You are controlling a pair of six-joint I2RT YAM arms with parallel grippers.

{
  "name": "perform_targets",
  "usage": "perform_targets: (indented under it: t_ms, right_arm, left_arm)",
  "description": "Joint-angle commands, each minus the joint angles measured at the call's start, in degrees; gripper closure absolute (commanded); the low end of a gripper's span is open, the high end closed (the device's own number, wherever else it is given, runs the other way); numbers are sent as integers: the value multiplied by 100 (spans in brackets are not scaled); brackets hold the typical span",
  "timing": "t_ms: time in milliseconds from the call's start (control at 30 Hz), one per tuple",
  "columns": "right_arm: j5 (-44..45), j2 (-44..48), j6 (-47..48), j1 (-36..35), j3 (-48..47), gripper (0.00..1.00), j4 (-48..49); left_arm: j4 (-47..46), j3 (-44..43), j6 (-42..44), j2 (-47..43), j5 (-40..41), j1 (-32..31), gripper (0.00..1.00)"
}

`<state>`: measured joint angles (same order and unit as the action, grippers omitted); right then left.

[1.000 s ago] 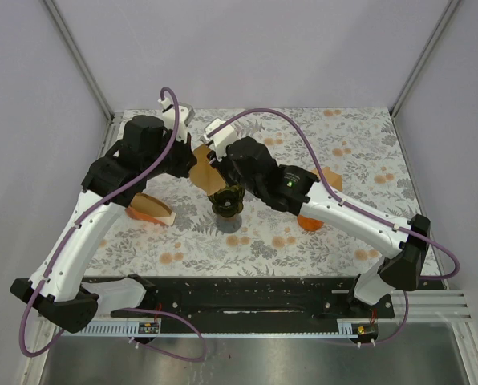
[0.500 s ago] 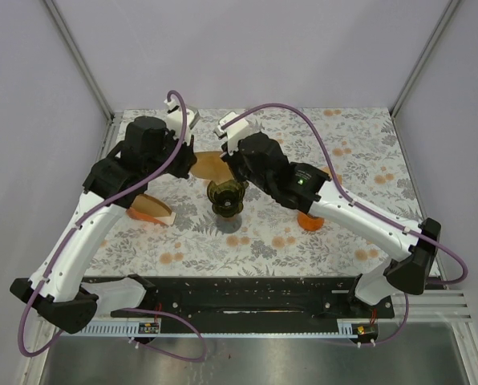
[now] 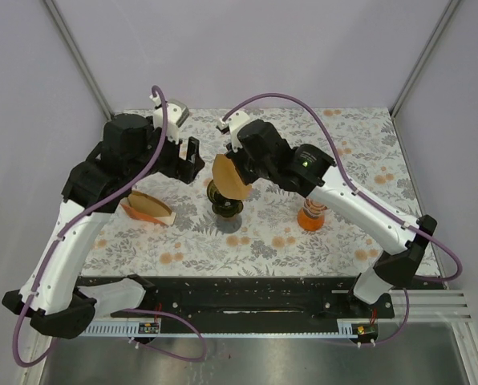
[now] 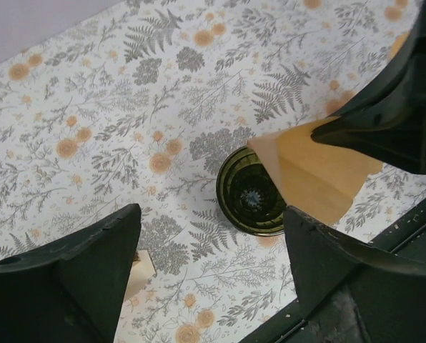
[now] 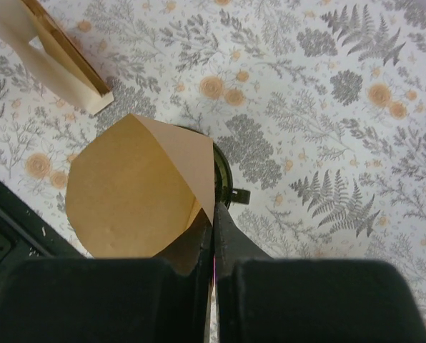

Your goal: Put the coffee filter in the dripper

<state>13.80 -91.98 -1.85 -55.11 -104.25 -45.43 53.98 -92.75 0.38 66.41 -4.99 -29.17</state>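
Coffee filter (image 5: 138, 189) now hangs tilted just above the dripper (image 4: 250, 193), pinched by its edge in my right tool (image 5: 214, 221); my left tool (image 3: 192, 159) has backed off, wide and empty. Seating it inside the dripper is what remains, I judge

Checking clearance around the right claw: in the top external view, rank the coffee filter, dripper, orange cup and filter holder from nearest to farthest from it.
1. coffee filter, pinched in the right claw.
2. dripper, just below it.
3. orange cup to its right and filter holder to its left: too close to call.
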Motion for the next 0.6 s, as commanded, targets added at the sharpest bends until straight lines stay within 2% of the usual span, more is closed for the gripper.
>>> perform_targets:
  t_ms: [0, 267, 400, 567]
  right_arm:
    - [-404, -135, -325, 79, -421, 100, -976]
    - [-1054, -276, -404, 185, -228, 100, -669]
    - [-1029, -697, -448, 185, -797, 100, -870]
    - [-1143, -1540, -334, 194, -1861, 100, -1871]
  left_arm:
    - [-36, -402, -177, -225, -309, 25, 15]
    - [-229, 37, -372, -217, 24, 60, 15]
    - [-326, 257, -504, -138, 16, 78, 15]
    - [-388, 503, -592, -58, 7, 78, 15]
